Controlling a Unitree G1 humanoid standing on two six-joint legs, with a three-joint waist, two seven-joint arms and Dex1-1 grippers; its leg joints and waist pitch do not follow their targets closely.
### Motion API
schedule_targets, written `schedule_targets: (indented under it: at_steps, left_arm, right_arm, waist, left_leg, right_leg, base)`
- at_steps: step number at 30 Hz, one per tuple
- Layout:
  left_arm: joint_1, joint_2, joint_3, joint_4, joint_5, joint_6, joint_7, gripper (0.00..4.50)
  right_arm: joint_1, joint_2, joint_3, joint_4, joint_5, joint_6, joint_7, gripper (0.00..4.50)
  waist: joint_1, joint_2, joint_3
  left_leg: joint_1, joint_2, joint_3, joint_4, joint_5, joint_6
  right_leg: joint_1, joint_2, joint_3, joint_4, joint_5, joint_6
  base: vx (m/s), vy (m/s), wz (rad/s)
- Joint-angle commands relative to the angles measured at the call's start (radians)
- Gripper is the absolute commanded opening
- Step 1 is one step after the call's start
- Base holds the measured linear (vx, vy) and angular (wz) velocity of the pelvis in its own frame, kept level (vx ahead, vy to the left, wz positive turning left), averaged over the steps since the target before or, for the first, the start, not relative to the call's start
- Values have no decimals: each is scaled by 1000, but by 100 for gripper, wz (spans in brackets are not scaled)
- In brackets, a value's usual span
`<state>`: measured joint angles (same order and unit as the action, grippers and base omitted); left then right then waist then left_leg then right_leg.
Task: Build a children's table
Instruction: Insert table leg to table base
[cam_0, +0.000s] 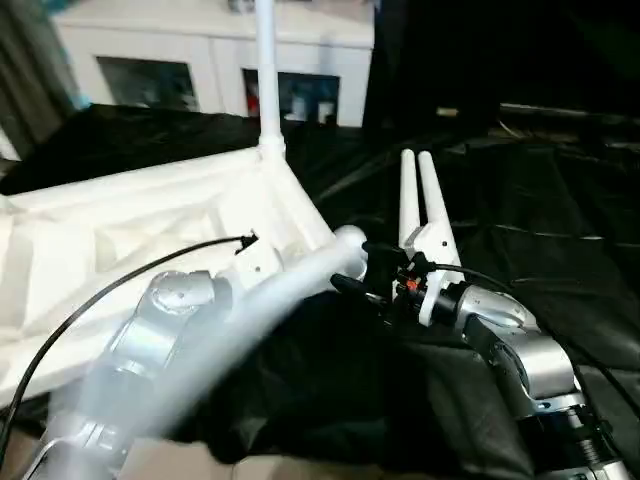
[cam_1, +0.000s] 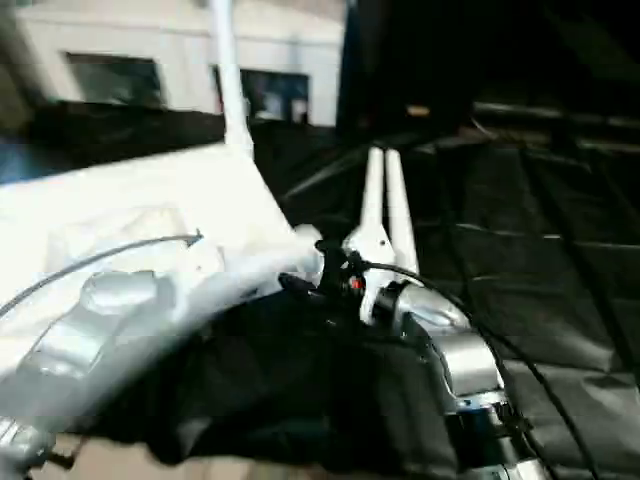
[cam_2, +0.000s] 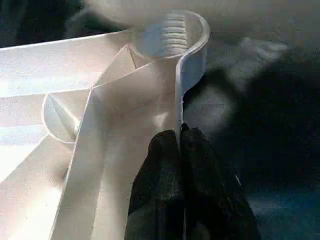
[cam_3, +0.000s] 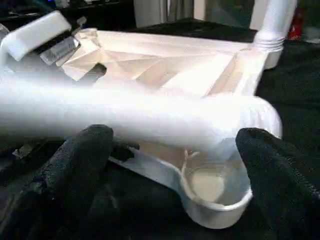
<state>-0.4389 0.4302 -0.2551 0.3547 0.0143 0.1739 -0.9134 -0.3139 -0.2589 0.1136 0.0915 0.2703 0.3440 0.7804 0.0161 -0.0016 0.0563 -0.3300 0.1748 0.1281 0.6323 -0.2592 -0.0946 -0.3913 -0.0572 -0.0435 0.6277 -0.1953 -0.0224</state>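
The children's table lies upside down on black cloth: its white ribbed tabletop (cam_0: 130, 230) has one leg (cam_0: 266, 70) standing upright in the far corner socket. Two more legs (cam_0: 420, 195) lie side by side on the cloth. A fourth leg (cam_3: 130, 117), blurred, slants across the near corner socket (cam_3: 215, 192), which has nothing in it. My left gripper (cam_2: 180, 132) is shut on the tabletop's thin rim wall, just below a threaded corner socket (cam_2: 172, 32). My right gripper (cam_3: 175, 145) stands wide open, its fingers (cam_3: 82, 150) spread under the slanting leg's rounded end without gripping it.
Black cloth (cam_0: 540, 220) covers the ground around the tabletop and falls in folds to the right. White cabinets with glass fronts (cam_0: 200, 70) stand at the back. A black cable (cam_0: 120, 280) arcs over my left forearm.
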Motion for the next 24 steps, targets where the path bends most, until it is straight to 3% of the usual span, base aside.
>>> schedule_targets:
  at_steps: [1, 3, 5, 10, 16, 19, 20, 24]
  left_arm:
    - [-12, 15, 11, -41, -3, 6, 0, 0]
    - [-11, 20, 8, -48, -9, 14, -6, 0]
    - [-12, 21, 5, -54, -12, 23, -9, 0]
    - [-12, 13, 7, -51, 1, 32, 7, 0]
    - [-14, 23, 3, -40, 13, 27, 17, 0]
    - [-16, 23, 1, -33, 26, 20, 29, 0]
    - [-18, 21, 2, -30, 28, 21, 34, 0]
    - [-24, 14, 7, -26, 22, 34, 39, 0]
  right_arm:
    - [-9, -9, -13, 0, 10, 4, 7, 445]
    - [-13, -9, -13, 4, 9, 4, 8, 445]
    - [-14, -7, -8, 5, 8, 2, 9, 445]
    - [-10, 15, 16, 12, -12, -4, -23, 445]
    - [-10, 24, 24, 20, -21, -11, -29, 445]
    - [-6, 16, 37, 23, -37, -16, -31, 445]
    - [-5, 14, 38, 26, -40, -17, -33, 445]
    - [-3, 9, 37, 34, -51, -21, -42, 445]
  waist:
    - [10, 6, -44]
    - [18, 10, -48]
    - [26, 11, -52]
    - [39, 11, -60]
    - [47, 15, -67]
    - [47, 15, -66]
    - [45, 22, -64]
    - [46, 23, -61]
  left_leg:
    - [7, 41, 2, -97, -241, 7]
    - [-4, 45, 3, -101, -196, 9]
    - [-1, 44, 7, -99, -191, 9]
    - [-16, 40, 12, -99, -133, 12]
    - [-22, 39, 13, -95, -61, 17]
    - [-23, 39, 14, -94, -65, 15]
    - [-22, 40, 14, -96, -82, 11]
    - [-20, 40, 14, -99, -123, 3]
  right_leg:
    - [49, -78, 44, -94, -395, -200]
    - [48, -80, 47, -91, -373, -180]
    - [42, -78, 48, -88, -333, -187]
    - [47, -76, 48, -81, -249, -191]
    - [49, -72, 45, -68, -113, -214]
    - [49, -72, 44, -68, -105, -220]
    - [47, -71, 44, -71, -114, -220]
    - [46, -73, 45, -77, -166, -217]
  base:
    - [-98, 8, 2]
    - [-81, 7, 0]
    - [-52, -4, 1]
    - [0, 0, 0]
    - [0, 0, 0]
    - [0, 0, 0]
    - [0, 0, 0]
    - [0, 0, 0]
